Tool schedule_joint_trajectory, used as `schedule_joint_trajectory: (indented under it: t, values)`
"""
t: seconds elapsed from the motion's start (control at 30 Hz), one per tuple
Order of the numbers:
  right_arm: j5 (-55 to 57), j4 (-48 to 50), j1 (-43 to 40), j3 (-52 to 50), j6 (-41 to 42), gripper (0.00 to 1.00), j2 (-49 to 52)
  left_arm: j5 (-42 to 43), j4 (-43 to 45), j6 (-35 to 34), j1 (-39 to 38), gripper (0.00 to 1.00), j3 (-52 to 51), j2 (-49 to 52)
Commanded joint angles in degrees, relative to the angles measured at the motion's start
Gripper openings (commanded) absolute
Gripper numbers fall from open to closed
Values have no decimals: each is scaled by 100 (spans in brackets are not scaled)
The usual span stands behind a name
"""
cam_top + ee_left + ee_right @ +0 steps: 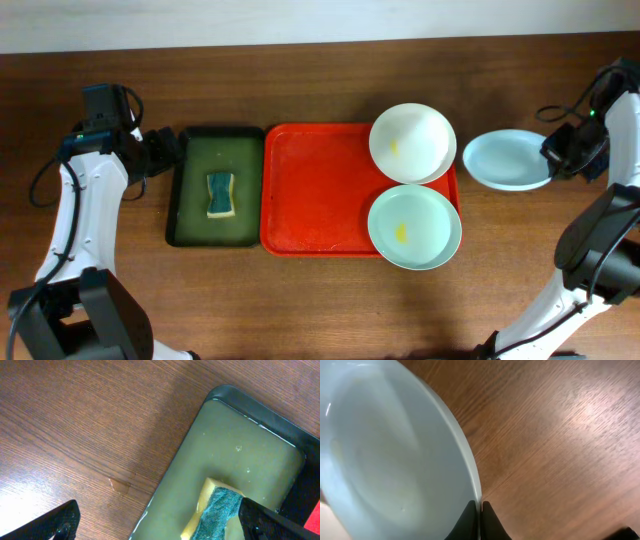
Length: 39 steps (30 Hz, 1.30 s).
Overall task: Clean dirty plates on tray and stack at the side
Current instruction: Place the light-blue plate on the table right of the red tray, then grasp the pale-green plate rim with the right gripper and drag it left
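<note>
Since the stack goes beside the tray (320, 190), my right claw (480, 508) pinches the blue plate (505, 160) by its rim right of it, my left claw (157, 516) gaping near the sponge (220, 194).

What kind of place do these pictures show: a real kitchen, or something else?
Probably a robot test bench set up for dishwashing, not a real kitchen. It has a bare wooden table, a red tray holding plates, and a dark green tray with a sponge lying in what looks like liquid.
</note>
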Motion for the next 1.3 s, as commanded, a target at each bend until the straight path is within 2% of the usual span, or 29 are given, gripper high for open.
schedule_joint_trajectory:
  t: [0.0,0.07,0.17,0.23,0.27,0.3,0.4,0.5,0.63,0.87,0.93,1.03,1.1,1.2,1.23,1.27]
  values:
    - [70,76,22,-225,-103,40,-9,-4,9,-76,31,99,61,-76]
    - [61,-44,22,-170,-498,59,-13,-4,9,-76,28,99,61,-76]
    - [-35,-883,55,470,-557,62,-17,-4,9,-76,31,99,61,-76]
    - [-695,-1425,83,763,-925,66,-17,-4,9,-76,31,99,61,-76]
    - [-1137,-1615,101,774,-1193,79,-17,-4,9,-76,28,99,61,-76]
    - [-1703,-1867,138,745,-1591,99,-15,-4,9,-76,31,99,61,-76]
    - [-1974,-1904,398,422,-2142,99,-17,-4,9,-76,28,100,61,-76]
    - [-1554,-1904,699,-184,-2140,99,-17,-4,9,-76,31,100,61,-76]
    - [-1552,-1888,1023,-1064,-2140,99,-164,-4,9,-76,31,99,61,-76]
    - [-1364,-1008,1316,-2680,-1762,100,-1290,-4,9,-76,31,100,61,-76]
    - [-1362,-704,1515,-3016,-1725,89,-1401,-4,9,-76,31,99,61,-76]
    - [-1331,-330,1832,-3462,-1720,67,-1399,-4,9,-76,31,99,61,-76]
    - [-1296,-42,1967,-3635,-1543,57,-1399,-4,9,-76,31,99,61,-76]
    - [-1272,240,2006,-3670,-1528,27,-1399,-4,9,-76,28,99,61,-76]
    - [-1172,323,2006,-3670,-1502,20,-1399,-4,9,-76,31,99,61,-76]
    - [-885,350,2006,-3670,-1314,18,-1399,-4,9,-76,31,99,61,-76]
